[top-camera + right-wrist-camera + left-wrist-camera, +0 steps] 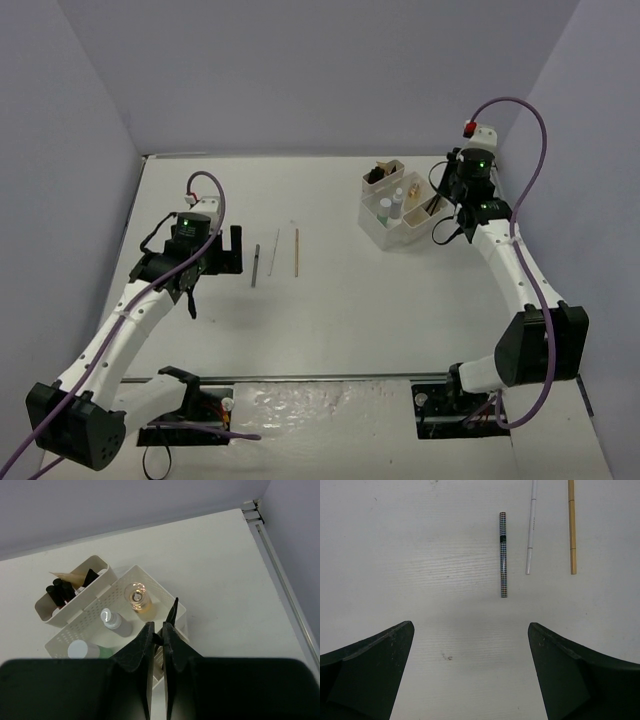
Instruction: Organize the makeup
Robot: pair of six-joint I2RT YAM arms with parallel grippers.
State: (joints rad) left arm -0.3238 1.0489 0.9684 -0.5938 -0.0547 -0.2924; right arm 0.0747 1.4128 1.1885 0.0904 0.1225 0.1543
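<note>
Bottles (137, 600) are sitting in the white box (80, 630). Three pencils (532, 530) are lying unsorted on the tabletop (395, 555). The left claw (470, 635) is hovering open and the right claw (159, 630) is closed.

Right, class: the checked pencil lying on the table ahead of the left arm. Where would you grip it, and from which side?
Probably mid-shaft, from straight above, with the open left end effector closing across the width of the checked pencil. It lies flat on the table, long and thin, with a clear gap to the white pencil beside it.
</note>
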